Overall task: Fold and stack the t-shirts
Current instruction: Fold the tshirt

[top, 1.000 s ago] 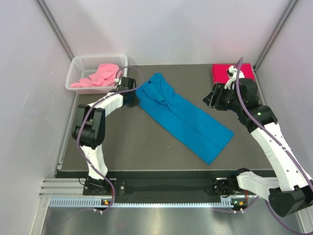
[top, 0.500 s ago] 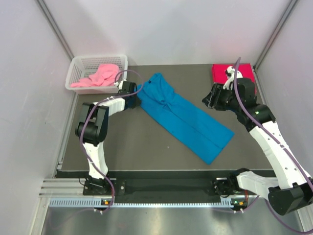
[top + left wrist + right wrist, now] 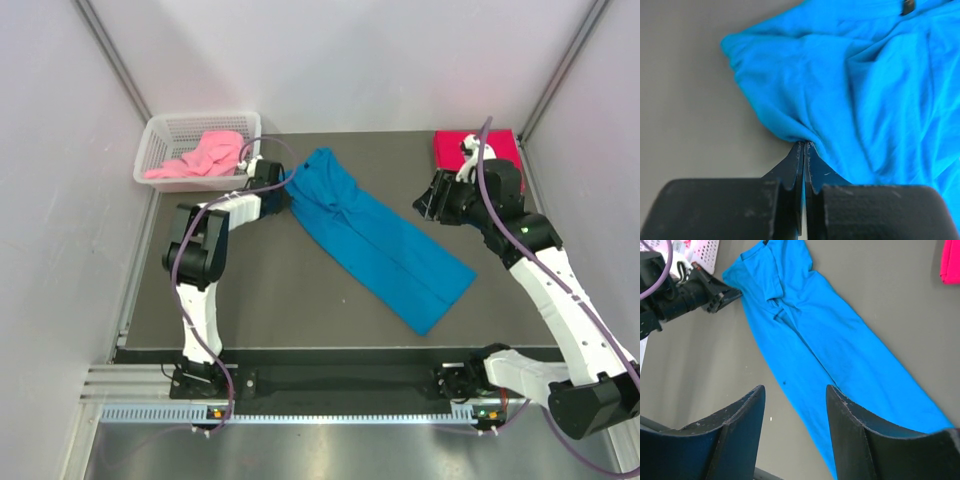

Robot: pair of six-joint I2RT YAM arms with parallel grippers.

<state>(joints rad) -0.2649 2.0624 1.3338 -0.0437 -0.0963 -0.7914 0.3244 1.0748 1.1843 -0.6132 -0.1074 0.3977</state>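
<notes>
White walls are enclosing a dark grey counter [image 3: 250, 300], and the blue t-shirt [image 3: 385, 250] is lying across its middle as a long narrow strip, already doubled lengthwise. Its long axis is running from 11 o'clock, where the dark collar sits, down to 5 o'clock, where the hem is ending nearest the arm bases. The left gripper [image 3: 804, 146] is sitting low on the counter at the collar end, on the strip's 9 o'clock side, with its jaws pressed together on a small pinch of the shirt's shoulder edge, cloth bunching at the tips. The right gripper [image 3: 427, 205] is hovering off the strip's 3 o'clock side, roughly level with its upper half, half open and holding nothing; the shirt is lying at about 8 o'clock from it. The red t-shirt [image 3: 448, 150] is resting as a folded block in the far right corner, partly behind the right wrist, and the pink t-shirt [image 3: 205, 155] is lying crumpled in the white basket [image 3: 152, 150] at the far left. Judging from this, the crosswise fold is what remains for the blue shirt, and it is turning on that diagonal: the left arm is already owning the collar end, while the free hem corner is lying nearer the right arm.
</notes>
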